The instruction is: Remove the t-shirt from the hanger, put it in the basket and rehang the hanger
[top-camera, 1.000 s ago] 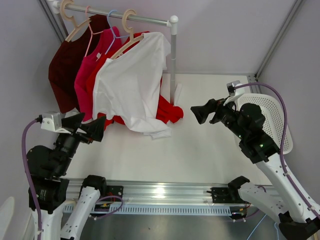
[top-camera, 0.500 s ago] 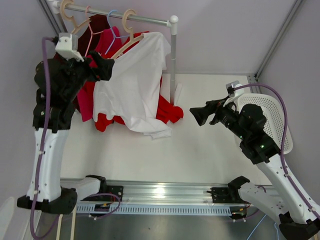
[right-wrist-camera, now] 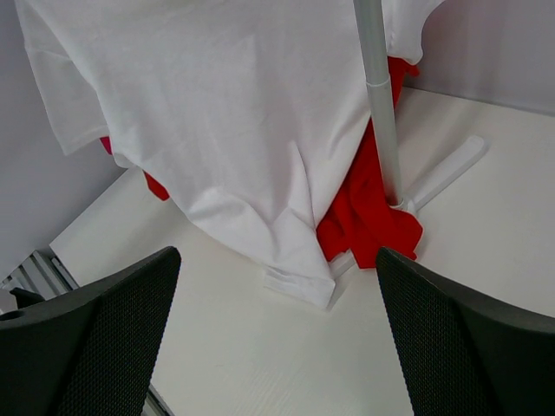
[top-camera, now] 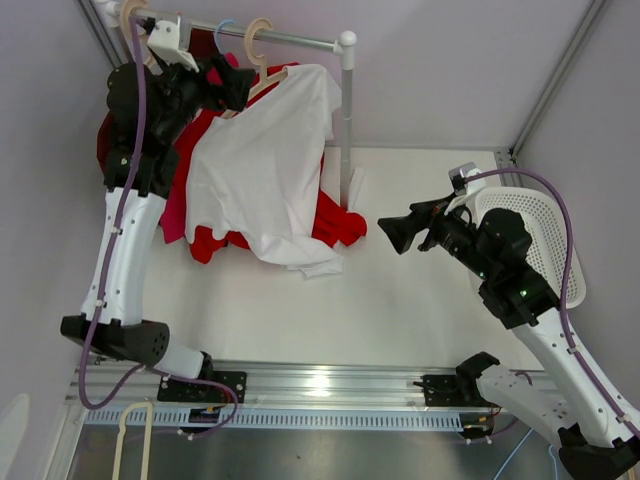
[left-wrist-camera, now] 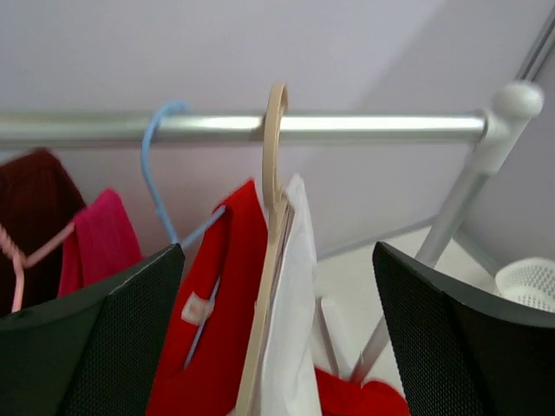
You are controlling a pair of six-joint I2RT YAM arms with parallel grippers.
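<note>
Overhead view first: the white t-shirt (top-camera: 262, 170) hangs on a wooden hanger (top-camera: 262, 45) hooked over the rail (top-camera: 300, 40), at the far left of the table (top-camera: 400, 300). A red shirt (top-camera: 338, 225) shows behind it. The left gripper (top-camera: 236, 85) sits at rail height, just left of the hanger's neck. The right gripper (top-camera: 395, 232) hovers high above the table to the right of the shirt's hem, near a white basket (top-camera: 555, 230).

Left wrist view: the fingers (left-wrist-camera: 113, 338) are spread wide and grip nothing. The hanger hook sits centred in the gap — the arm looks lined up to steady or lift the hanger.

Right wrist view: the fingers (right-wrist-camera: 95, 338) are also wide apart and empty. They point at the drooping hem beside the rack post (right-wrist-camera: 375, 104) — probably placed to pull the cloth down and off.
</note>
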